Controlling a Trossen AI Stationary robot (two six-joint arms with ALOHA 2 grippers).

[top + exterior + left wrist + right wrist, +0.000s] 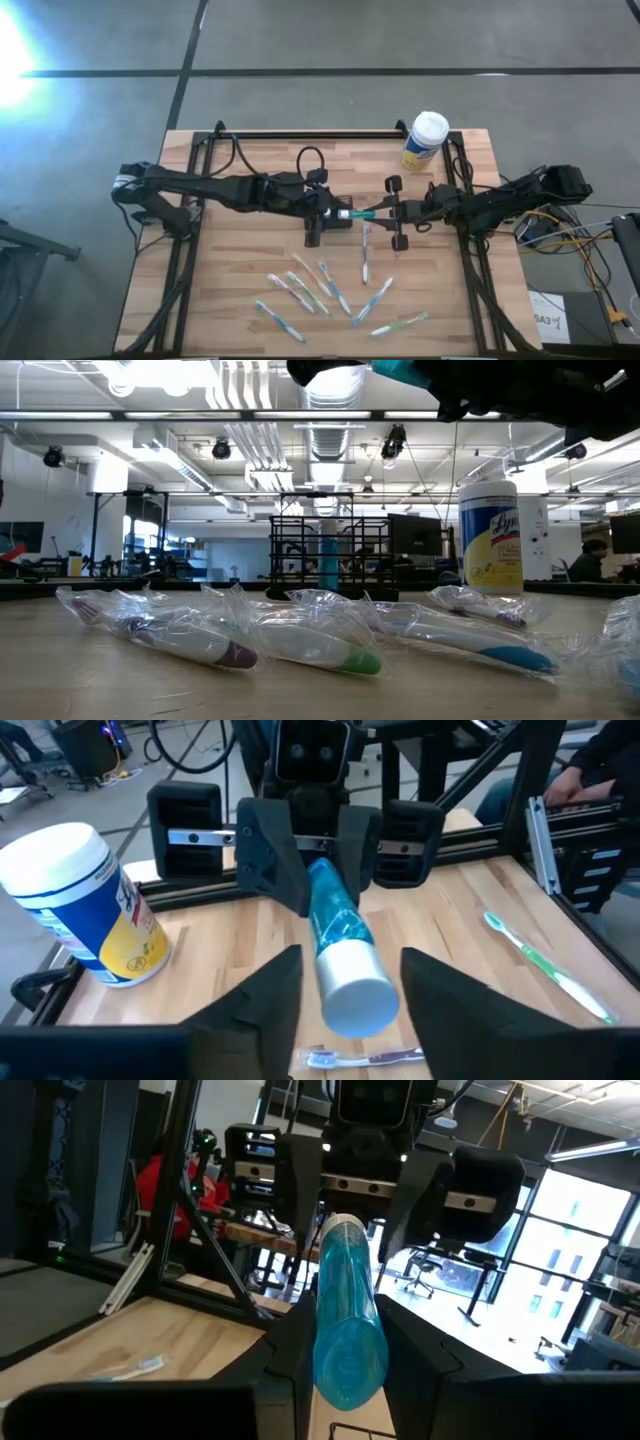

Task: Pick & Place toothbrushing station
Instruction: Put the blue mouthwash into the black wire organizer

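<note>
A teal toothpaste tube with a white cap hangs level above the table's middle, between my two grippers, which face each other. My right gripper is shut on the tube. My left gripper is open; its fingers stand on either side of the cap end with a gap showing. Several wrapped toothbrushes lie flat on the near half of the table. The black slotted toothbrushing station stands near the table's middle, by my left gripper in the high view. My right gripper pinches the tube's end away from the cap between its two fingers. The fingers come level from the table's right and lie along the tube. The tube is lifted clear of the table, and its cap points toward the table's left.
A yellow wipes canister with a white cap stands at the far right. One toothbrush lies just under the grippers, and a green one lies nearer the front. A black frame rail runs along the far edge. A person is behind the table.
</note>
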